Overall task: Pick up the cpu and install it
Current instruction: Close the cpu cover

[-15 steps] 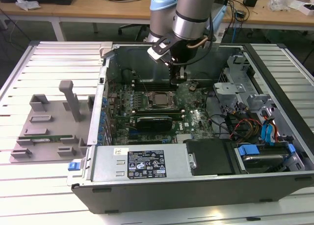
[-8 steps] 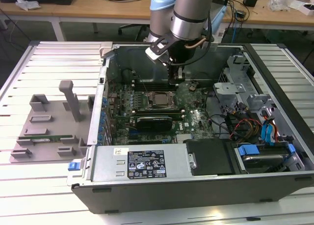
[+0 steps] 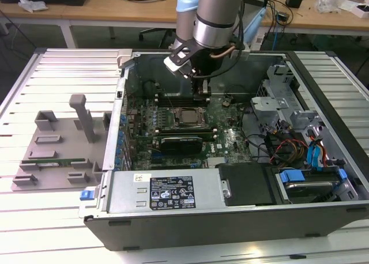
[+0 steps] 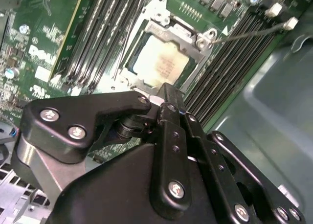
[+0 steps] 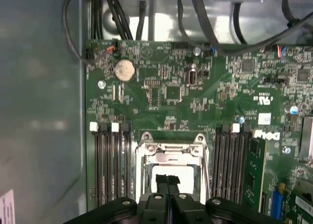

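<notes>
Open computer case lies flat so its one motherboard faces up | one gripper hangs over the socket frame, fingers together, holding nothing | one cpu lies flat inside that frame, apparently seated | two memory slot banks flank it

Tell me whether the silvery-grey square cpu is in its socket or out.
In: the cpu lies flat inside the metal socket frame on the green motherboard.
</notes>
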